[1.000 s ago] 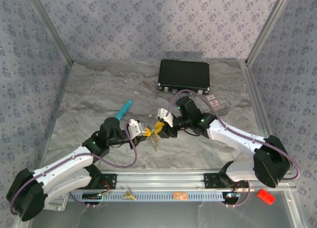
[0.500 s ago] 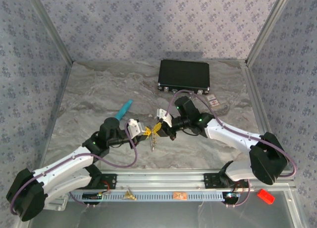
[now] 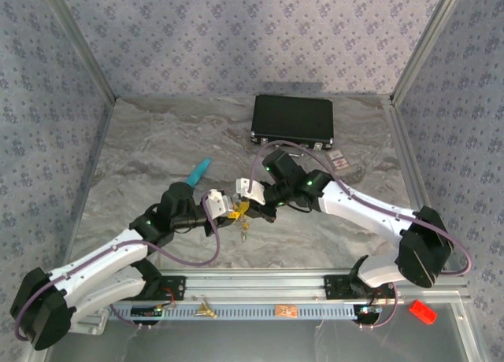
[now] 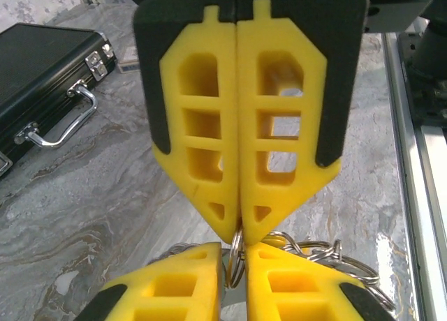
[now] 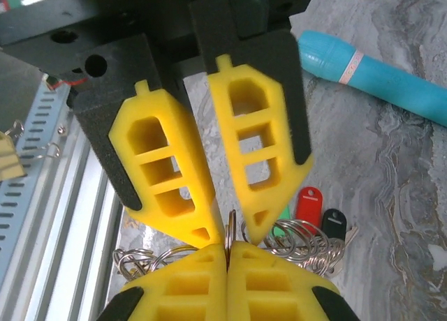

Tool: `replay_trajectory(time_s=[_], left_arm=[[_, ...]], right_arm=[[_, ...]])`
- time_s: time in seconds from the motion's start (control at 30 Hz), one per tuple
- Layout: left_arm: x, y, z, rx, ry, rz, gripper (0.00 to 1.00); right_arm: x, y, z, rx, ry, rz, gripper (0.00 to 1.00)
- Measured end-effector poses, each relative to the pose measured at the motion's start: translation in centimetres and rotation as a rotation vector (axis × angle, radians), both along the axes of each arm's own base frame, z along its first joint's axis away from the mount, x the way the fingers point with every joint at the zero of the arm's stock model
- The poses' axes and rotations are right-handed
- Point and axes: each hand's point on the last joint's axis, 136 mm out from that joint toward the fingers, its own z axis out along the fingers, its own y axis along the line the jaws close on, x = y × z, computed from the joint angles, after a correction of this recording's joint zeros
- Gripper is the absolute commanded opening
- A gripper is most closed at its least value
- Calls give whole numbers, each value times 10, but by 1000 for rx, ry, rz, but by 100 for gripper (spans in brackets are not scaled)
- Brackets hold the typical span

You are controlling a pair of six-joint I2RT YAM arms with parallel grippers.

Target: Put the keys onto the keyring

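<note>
Risk: thin silver wire keyring (image 4: pixel 235 265) slips free.
My right tool (image 4: pixel 235 236) pinches only its edge, my left tool (image 5: pixel 232 235) stands parted; any twist could drop it.

My grey marbled desk (image 3: pixel 150 149) sits boxed in by blue-patterned walls (image 3: pixel 236 39), aluminium posts (image 3: pixel 79 41) at the corners, evenly lit.

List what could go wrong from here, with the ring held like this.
1. The right gripper pinches the thin keyring only at its jaws' very tips, and the left gripper has its jaws parted; the ring may twist or slip out.
2. Both pairs of tips almost touch, so a small move may knock them together.
3. The loose rings bunched beside them could snag.
</note>
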Motion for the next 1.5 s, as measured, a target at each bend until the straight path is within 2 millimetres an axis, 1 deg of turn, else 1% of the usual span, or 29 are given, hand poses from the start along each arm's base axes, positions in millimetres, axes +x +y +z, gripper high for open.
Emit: replay_trajectory(time_s=[0.07, 0.1, 0.2, 0.27, 0.37, 0.43, 0.6, 0.67, 0.93, 1.03, 1.17, 1.4, 1.5], left_arm=[[-2, 0, -4, 10, 9, -12, 3], [-3, 0, -5, 14, 13, -16, 0], [-4, 0, -5, 14, 9, -22, 0], [-4, -1, -3, 11, 5, -23, 0], [-3, -1, -1, 2, -7, -20, 0], [-3, -1, 0, -8, -18, -20, 0], [-3, -1, -1, -21, -33, -18, 0], [-3, -1, 0, -23, -35, -18, 0], [-2, -2, 2, -33, -46, -18, 0], [-2, -2, 3, -36, -49, -18, 0], [-2, -2, 2, -36, -49, -18, 0], [-3, -1, 2, -39, -53, -18, 0], [-3, -1, 3, -51, -56, -15, 0]], right_arm=[[-2, 0, -3, -18, -5, 8, 0], [-2, 0, -4, -23, -5, 9, 4], [-1, -1, -4, -20, -6, 6, 23], [2, -2, -2, 1, 6, -13, 26], [6, -10, 0, 43, 23, -56, 27], [8, -16, -2, 54, 41, -82, 27], [7, -18, -11, 68, 86, -110, 27], [7, -17, -11, 74, 94, -113, 27], [8, -12, -6, 103, 100, -109, 18], [7, -12, -8, 100, 110, -104, 12], [6, -11, -13, 91, 122, -97, 0], [5, -11, -15, 88, 135, -91, 0], [6, -10, -19, 80, 143, -93, 0]])
